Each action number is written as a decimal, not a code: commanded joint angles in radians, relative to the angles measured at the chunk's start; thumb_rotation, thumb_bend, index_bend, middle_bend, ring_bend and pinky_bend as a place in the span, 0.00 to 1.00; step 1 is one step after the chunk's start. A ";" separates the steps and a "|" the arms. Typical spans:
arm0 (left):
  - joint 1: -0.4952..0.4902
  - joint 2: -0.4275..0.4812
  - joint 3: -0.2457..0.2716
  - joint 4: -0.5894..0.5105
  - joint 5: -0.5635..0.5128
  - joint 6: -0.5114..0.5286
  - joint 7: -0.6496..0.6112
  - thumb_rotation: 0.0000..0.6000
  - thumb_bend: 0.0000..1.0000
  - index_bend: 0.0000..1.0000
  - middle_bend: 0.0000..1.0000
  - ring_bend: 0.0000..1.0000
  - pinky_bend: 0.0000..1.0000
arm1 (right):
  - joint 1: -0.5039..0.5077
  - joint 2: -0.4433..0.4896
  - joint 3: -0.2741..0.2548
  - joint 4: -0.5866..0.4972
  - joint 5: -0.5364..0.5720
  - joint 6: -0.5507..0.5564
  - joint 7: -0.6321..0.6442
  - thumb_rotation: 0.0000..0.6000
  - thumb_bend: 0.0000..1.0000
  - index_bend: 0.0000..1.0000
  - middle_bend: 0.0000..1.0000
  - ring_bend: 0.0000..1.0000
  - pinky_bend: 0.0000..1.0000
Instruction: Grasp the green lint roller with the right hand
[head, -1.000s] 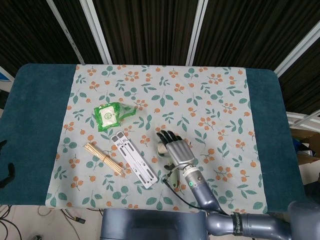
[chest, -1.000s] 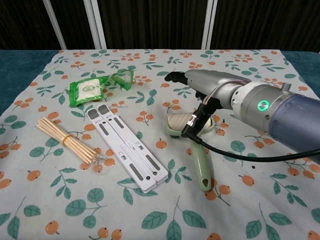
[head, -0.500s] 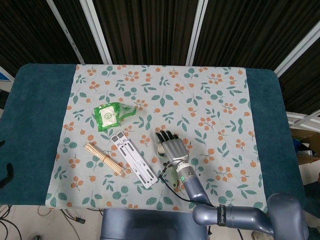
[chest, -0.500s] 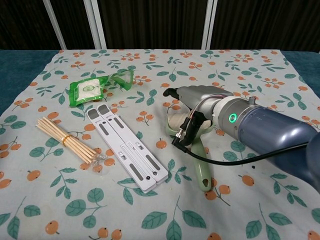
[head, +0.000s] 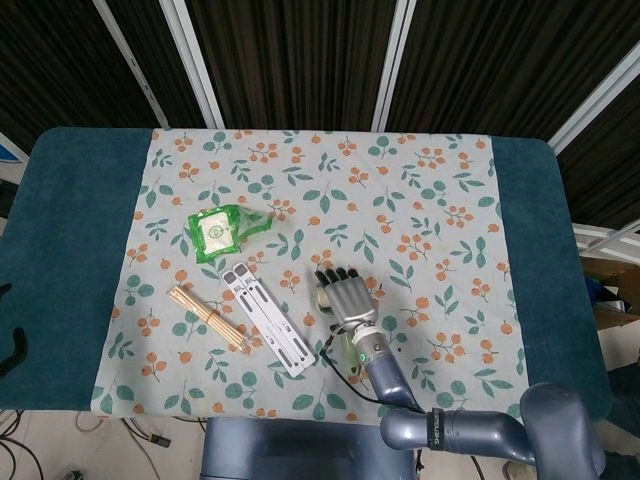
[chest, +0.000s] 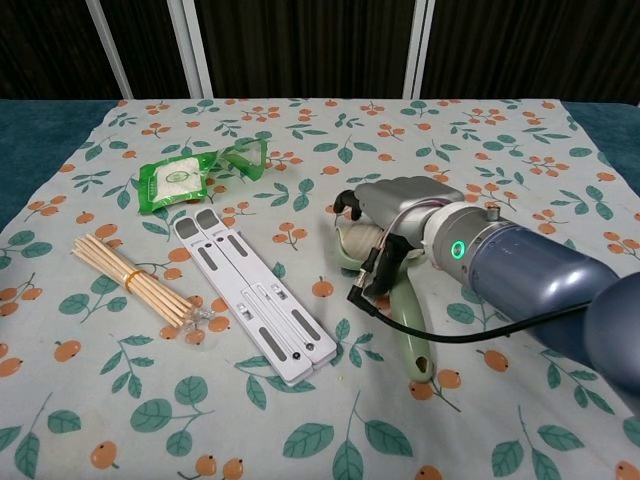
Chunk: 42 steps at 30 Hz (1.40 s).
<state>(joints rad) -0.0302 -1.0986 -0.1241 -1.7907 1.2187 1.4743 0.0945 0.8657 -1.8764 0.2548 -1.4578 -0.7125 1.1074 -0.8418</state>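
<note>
Right hand (chest: 395, 215) over green lint roller (chest: 405, 315) head, fingers curled, grip unclear.

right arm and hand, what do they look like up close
The right hand has a silver-grey metal back and dark fingers. Behind it the arm is a smooth blue-grey cylinder with a lit green ring. A black cable loops from a plug under the wrist back along the arm.

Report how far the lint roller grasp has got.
Done: the right hand has reached the green lint roller and sits over its head end. In hand: fingers curl down around the head, though a firm grip isn't visible. Left: closing securely; the handle lies on the tablecloth.
</note>
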 joint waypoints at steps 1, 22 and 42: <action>0.000 0.000 0.001 -0.001 0.001 -0.001 0.001 1.00 0.55 0.14 0.00 0.00 0.00 | -0.005 -0.011 -0.004 0.010 -0.015 0.032 0.003 1.00 0.29 0.27 0.33 0.32 0.29; 0.000 0.005 0.005 -0.015 -0.010 -0.008 0.003 1.00 0.55 0.15 0.00 0.00 0.00 | -0.038 0.094 0.035 -0.114 -0.113 0.114 0.060 1.00 0.45 0.41 0.47 0.50 0.45; 0.000 0.008 0.007 -0.023 -0.010 -0.009 -0.001 1.00 0.55 0.15 0.00 0.00 0.00 | -0.208 0.454 0.379 -0.347 -0.152 -0.004 0.789 1.00 0.45 0.41 0.46 0.50 0.42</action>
<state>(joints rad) -0.0298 -1.0901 -0.1173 -1.8135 1.2082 1.4653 0.0934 0.6935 -1.4790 0.5815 -1.7815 -0.8658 1.1338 -0.1327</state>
